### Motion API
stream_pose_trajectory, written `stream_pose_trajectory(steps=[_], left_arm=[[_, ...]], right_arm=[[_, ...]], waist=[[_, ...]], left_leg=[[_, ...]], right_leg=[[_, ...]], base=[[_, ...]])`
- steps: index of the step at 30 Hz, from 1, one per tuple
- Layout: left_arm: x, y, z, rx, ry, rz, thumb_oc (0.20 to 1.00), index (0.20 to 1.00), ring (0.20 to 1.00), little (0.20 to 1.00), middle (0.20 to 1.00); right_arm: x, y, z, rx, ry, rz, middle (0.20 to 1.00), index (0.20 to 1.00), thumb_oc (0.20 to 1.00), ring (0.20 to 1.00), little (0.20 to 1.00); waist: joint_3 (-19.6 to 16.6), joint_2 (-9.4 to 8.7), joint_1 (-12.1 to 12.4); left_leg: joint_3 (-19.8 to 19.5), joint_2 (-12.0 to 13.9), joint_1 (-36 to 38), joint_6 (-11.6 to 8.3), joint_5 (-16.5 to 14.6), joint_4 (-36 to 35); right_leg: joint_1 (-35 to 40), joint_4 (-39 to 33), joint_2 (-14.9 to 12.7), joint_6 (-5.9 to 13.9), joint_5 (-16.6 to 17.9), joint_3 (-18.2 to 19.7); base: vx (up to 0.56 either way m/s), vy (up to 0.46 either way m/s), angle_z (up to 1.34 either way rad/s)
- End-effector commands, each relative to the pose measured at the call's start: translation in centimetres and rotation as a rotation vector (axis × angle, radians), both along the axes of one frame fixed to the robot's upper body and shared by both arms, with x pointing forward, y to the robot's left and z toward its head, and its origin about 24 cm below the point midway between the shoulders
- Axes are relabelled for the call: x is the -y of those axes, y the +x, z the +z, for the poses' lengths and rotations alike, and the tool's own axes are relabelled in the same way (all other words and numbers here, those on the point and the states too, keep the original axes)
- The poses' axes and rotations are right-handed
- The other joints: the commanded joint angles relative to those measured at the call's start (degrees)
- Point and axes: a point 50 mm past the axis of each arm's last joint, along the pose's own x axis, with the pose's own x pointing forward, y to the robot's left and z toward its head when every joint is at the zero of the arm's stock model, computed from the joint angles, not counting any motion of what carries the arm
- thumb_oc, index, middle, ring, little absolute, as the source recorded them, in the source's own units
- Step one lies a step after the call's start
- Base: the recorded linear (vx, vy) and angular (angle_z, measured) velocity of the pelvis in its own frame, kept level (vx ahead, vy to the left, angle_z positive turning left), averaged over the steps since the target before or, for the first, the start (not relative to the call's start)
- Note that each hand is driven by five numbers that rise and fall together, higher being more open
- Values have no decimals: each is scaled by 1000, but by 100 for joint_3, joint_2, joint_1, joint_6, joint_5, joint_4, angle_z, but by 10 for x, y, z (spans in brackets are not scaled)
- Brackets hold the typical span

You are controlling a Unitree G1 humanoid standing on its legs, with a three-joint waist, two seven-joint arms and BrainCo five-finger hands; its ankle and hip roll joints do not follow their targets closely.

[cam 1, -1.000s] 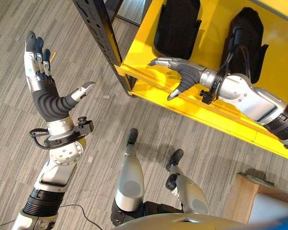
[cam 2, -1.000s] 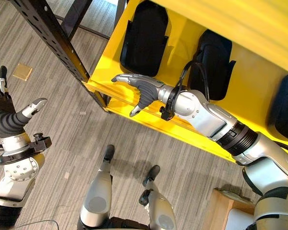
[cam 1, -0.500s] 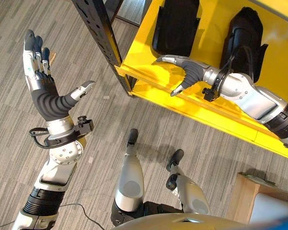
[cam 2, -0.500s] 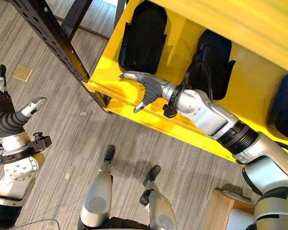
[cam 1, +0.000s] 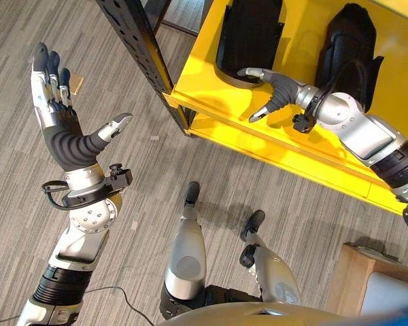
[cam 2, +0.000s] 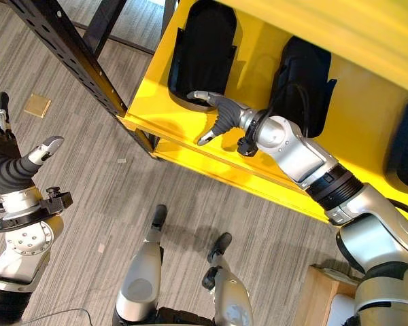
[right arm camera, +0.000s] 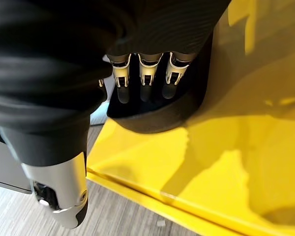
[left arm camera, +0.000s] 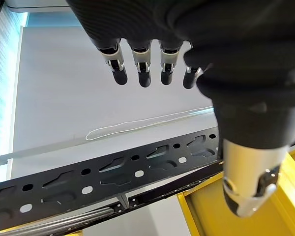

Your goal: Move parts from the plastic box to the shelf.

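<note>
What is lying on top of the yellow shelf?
Black parts stand on the yellow shelf; the right hand reaches one with straight fingers. Another part is partly hidden behind that arm.

No text, label or number can be read anywhere.

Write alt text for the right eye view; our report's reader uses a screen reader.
The robot's right hand, fingers straight, reaches onto a yellow shelf against a black part. Its open left hand is raised over the floor.
</note>
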Motion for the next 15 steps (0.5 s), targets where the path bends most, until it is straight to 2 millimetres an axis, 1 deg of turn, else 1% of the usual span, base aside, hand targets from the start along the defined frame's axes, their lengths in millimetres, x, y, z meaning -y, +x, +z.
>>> stream_pose_trajectory(steps=[1,10,12,13,15], left_arm=[[2,-10,-3,21,-42,-16,1000,1000,1000,1000,1000],[4,-10,-4,16,-44,-21,1000,1000,1000,1000,1000],[6,-10,-5,20,-46,-25,1000,1000,1000,1000,1000],[6,-11,-5,24,-52,-26,1000,1000,1000,1000,1000],[7,-11,-5,29,-63,-26,1000,1000,1000,1000,1000]], right_arm=[[-25,-8,36,131,-32,98,1000,1000,1000,1000,1000],[-26,-5,41,193,-4,75,1000,1000,1000,1000,1000],[-30,-6,52,282,83,72,1000,1000,1000,1000,1000],[-34,-10,61,359,143,103,1000,1000,1000,1000,1000],[-39,-18,73,430,215,159,1000,1000,1000,1000,1000]], waist=[[-153,125,-57],[-153,167,-34],[-153,214,-23],[-153,250,-21],[-153,292,-25]], left_leg=[[297,-348,-89,284,-208,196],[294,-363,-110,299,-207,207],[295,-376,-91,310,-195,173],[290,-386,-83,316,-194,162],[286,-404,-72,322,-198,155]], right_leg=[[-158,754,68,5,-378,19],[-184,769,47,10,-370,-1],[-182,749,42,3,-360,5],[-179,746,32,3,-359,6],[-183,752,25,-1,-366,9]], base=[[0,0,0],[0,0,0],[-7,44,0],[-11,55,0],[-15,62,0]])
